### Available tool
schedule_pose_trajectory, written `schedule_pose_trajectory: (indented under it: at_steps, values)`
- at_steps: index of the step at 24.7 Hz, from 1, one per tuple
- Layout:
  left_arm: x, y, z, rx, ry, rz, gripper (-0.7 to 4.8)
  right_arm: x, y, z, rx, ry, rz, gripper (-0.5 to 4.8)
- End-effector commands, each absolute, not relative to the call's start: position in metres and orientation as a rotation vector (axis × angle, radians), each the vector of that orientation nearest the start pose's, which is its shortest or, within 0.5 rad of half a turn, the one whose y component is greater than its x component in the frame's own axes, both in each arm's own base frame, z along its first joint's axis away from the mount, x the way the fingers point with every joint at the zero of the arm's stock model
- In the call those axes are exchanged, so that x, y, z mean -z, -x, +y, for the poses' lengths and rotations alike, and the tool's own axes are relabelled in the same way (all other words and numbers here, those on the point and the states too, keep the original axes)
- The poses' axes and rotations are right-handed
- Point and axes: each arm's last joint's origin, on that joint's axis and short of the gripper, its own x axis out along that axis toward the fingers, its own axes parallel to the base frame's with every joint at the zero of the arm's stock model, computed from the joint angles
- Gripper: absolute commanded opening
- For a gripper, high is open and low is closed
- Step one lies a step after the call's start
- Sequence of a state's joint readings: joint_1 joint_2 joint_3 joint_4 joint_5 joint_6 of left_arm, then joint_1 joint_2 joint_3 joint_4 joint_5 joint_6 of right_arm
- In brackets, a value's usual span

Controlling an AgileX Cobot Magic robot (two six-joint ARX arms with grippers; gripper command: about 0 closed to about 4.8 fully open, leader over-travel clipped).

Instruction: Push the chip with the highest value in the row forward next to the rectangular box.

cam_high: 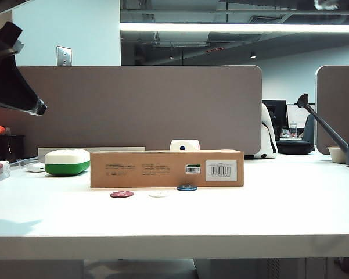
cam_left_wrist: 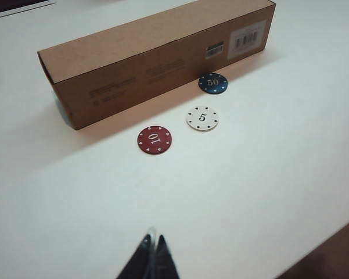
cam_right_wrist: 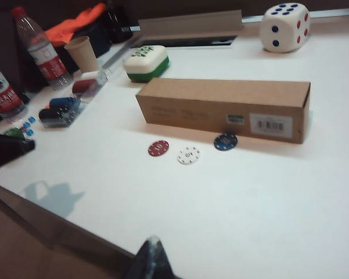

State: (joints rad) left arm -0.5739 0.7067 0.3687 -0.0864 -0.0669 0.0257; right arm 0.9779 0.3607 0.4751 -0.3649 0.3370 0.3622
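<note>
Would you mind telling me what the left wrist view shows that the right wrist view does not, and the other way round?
Only the left wrist view shows readable values: 50 on the blue chip, 5 on the white chip, 10 on the red chip.

Only the right wrist view shows the large die, green-and-white case, water bottles and paper cup.

Both show the rectangular box, the blue chip close by it, and closed fingertips: left gripper, right gripper, above bare table.

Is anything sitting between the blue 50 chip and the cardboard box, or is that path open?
Nothing visible: the blue chip already lies close against the rectangular box. The left gripper and right gripper hang back, shut, with bare table between.
</note>
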Motion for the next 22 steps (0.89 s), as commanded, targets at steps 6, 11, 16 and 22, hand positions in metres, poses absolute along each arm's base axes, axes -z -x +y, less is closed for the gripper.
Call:
schedule_pose_trajectory:
  at_steps: [6,11,16,22]
  values:
    - [-0.212,-0.134,-0.085,0.527,-0.151,0.387,-0.05,-0.26,-0.064,0.079,-0.59,-0.205,0.315,-0.05]
    - [-0.212,-0.134,-0.085,0.527,-0.152,0.388,-0.05,-0.26,-0.064,0.079,-0.59,-0.205,0.315,-0.05]
    - [-0.212,-0.134,-0.085,0.525,-0.151,0.387,-0.05,-0.26,-0.064,0.079,-0.591,-0.205,0.315,-0.05]
    - [-0.225,-0.128,-0.073,0.489,-0.113,0.296,-0.05,-0.26,-0.064,0.079,-0.59,-0.205,0.315,-0.05]
